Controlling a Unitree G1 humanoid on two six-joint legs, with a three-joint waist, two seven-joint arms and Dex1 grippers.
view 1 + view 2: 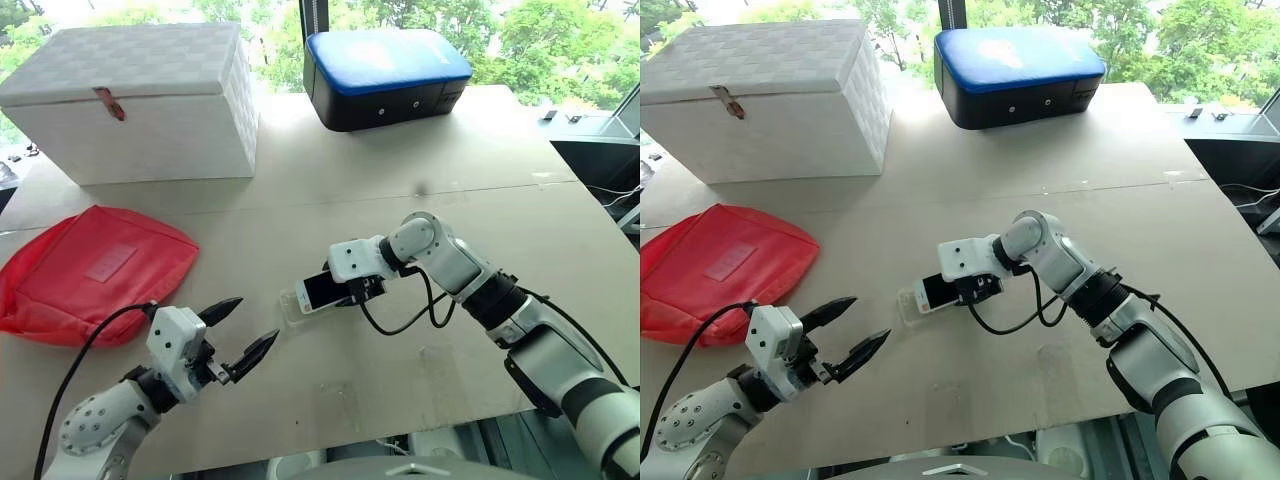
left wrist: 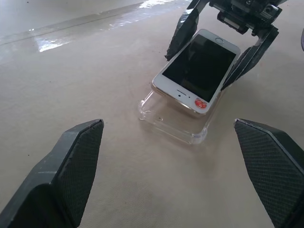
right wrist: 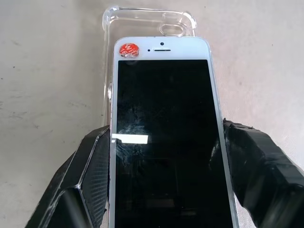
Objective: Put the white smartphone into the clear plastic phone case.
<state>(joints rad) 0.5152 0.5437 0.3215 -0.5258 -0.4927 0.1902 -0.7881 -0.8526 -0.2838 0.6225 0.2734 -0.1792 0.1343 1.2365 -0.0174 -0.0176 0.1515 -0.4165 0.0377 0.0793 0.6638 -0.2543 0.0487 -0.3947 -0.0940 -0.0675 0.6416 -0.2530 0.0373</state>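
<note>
**White smartphone held tilted over the case, not yet seated**

The white smartphone [image 3: 164, 137] was gripped by its long edges in the right gripper [image 2: 221, 57] and hung at a slant above the clear plastic phone case [image 2: 173, 121], which lay flat on the table [image 1: 400, 380] near the middle. Its earpiece end, marked by a small red sticker [image 2: 201, 103], dipped down onto the case, while the home-button end stayed raised between the black fingers [image 3: 90, 175]. Judging from that, the job was partly done: the phone had been brought to the case and roughly lined up, but it sat short of the far rim, with the camera cut-out end of the case left uncovered. What remained was to slide it forward, lay it flat and press it inside the rim.

Nearest the robot, the left gripper [image 1: 238, 338] hovered just above the table with its jaws spread wide and nothing between them, pointing at the case from close by and touching neither case nor phone. It looked ready to steady the case.

Beyond the case, the right gripper was clamped on the phone alone, jaws parted to the phone's width.

Farther off lay a red pouch [image 1: 95, 270], then a white box [image 1: 140, 100] and a blue-topped case [image 1: 385, 75] at the far edge.
</note>
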